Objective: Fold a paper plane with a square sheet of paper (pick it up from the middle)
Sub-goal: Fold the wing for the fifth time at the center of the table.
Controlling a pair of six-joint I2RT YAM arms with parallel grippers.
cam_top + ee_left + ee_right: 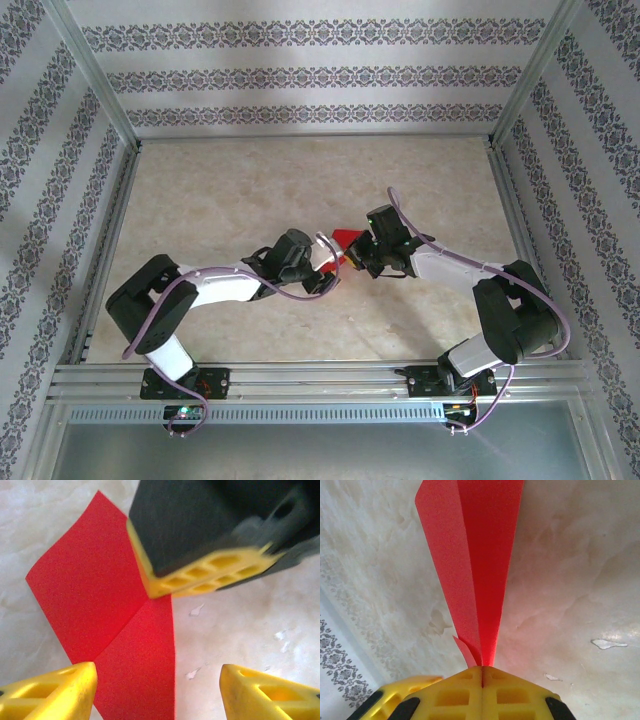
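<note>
Over the beige marbled tabletop [250,190], inside patterned walls [300,75], the right gripper [482,669] is pinching the folded red sheet of paper [480,555] tight, while the left gripper [157,680] is standing wide open near it.

Top view: 2 arms crowd the frame centre, left gripper [328,266] and right gripper [357,256] almost meeting beside the red paper [346,238]. The table [260,180] across the upper half lies open, fenced by aluminium posts [100,75].

paper [347,238] | between left gripper [326,258] at its left, right gripper [358,256] at its right | over mid table [250,190]
</note>
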